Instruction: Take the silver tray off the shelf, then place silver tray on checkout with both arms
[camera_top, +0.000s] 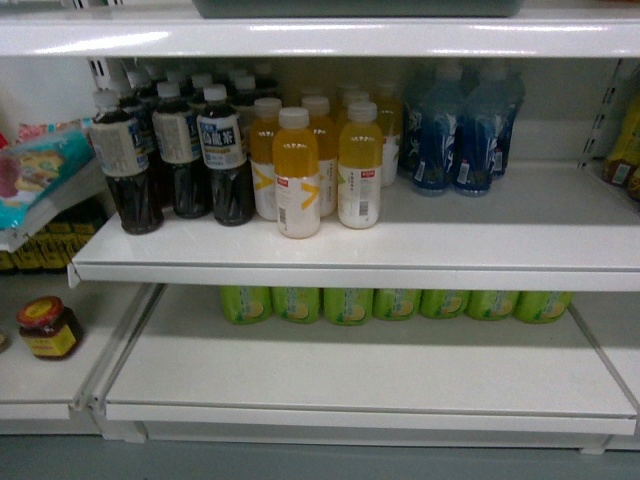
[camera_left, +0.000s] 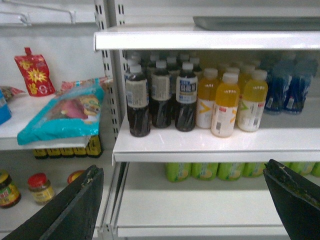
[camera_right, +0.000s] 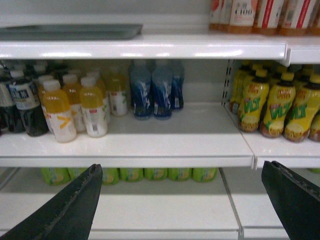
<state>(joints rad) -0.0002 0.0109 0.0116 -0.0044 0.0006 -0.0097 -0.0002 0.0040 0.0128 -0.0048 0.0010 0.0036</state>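
The silver tray (camera_top: 355, 8) lies flat on the top shelf (camera_top: 320, 38), and only its front rim shows at the upper edge of the head view. It also shows at the top right of the left wrist view, silver tray (camera_left: 257, 22) on the shelf (camera_left: 200, 39), and at the top left of the right wrist view, silver tray (camera_right: 70, 31) on the shelf (camera_right: 150, 49). My left gripper (camera_left: 182, 169) is open, well below and in front of the tray, with nothing between its fingers. My right gripper (camera_right: 181, 167) is also open and empty. Neither gripper shows in the head view. The checkout is out of view.
On the middle shelf board stand dark tea bottles (camera_top: 180, 150), orange juice bottles (camera_top: 300, 170) and blue bottles (camera_top: 460, 135). Green bottles (camera_top: 395, 303) line the back of the lower board. Snack bags (camera_left: 65, 112) and jars (camera_top: 48, 328) sit to the left, yellow bottles (camera_right: 275, 102) to the right.
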